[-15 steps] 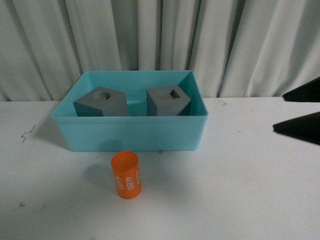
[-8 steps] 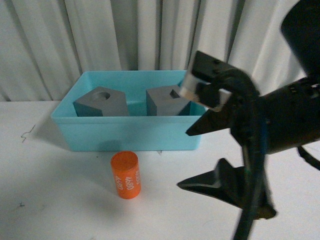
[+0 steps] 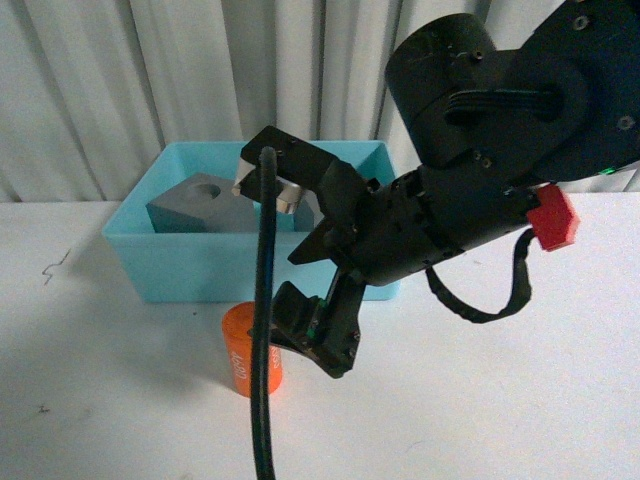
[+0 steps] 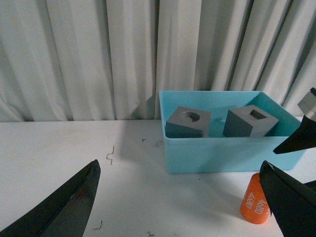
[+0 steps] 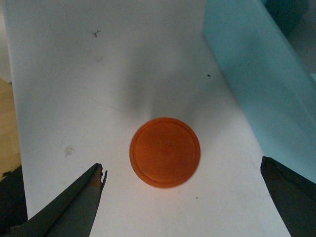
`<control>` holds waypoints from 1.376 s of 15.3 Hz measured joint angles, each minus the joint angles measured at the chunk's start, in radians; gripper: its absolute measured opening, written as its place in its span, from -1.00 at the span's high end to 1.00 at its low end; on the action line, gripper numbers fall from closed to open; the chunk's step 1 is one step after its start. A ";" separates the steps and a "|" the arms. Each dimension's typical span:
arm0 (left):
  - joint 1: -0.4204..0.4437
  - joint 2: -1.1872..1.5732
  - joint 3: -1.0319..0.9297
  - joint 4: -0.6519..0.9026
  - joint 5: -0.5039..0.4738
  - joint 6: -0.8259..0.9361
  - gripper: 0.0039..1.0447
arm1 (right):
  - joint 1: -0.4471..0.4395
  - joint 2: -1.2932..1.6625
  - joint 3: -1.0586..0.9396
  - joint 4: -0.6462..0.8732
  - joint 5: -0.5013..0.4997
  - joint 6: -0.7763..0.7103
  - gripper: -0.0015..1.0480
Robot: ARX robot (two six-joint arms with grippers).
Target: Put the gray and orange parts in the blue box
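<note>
The blue box (image 3: 150,265) stands at the back of the white table. A gray cube with a round recess (image 3: 195,205) lies inside it. The other gray cube, with a rectangular recess (image 4: 249,121), lies beside it and is hidden by my right arm in the front view. The orange cylinder (image 3: 238,355) marked 4680 stands upright on the table in front of the box. My right gripper (image 3: 300,300) hangs open just above it. In the right wrist view the cylinder's round top (image 5: 165,152) lies between the spread fingers, untouched. My left gripper (image 4: 178,164) is open and holds nothing.
A black cable (image 3: 262,330) hangs in front of the orange cylinder. Pleated white curtains (image 3: 120,80) close off the back. Small pencil marks (image 4: 110,158) dot the table left of the box. The table's edge (image 5: 11,123) shows in the right wrist view.
My right arm has swung in from the right edge to above the orange cylinder. It now covers the cube with the rectangular recess in the front view. The parts have not moved.
</note>
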 joint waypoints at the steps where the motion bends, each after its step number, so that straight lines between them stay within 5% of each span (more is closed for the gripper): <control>1: 0.000 0.000 0.000 0.000 0.000 0.000 -0.88 | 0.016 0.019 0.016 -0.002 0.005 0.019 -0.87; 20: 0.000 0.000 0.000 0.000 0.000 0.000 -0.88 | 0.112 0.167 0.097 0.044 0.096 0.064 -0.87; 21: 0.000 0.000 0.000 0.000 0.000 0.000 -0.88 | 0.113 0.167 0.100 0.049 0.109 0.064 -0.55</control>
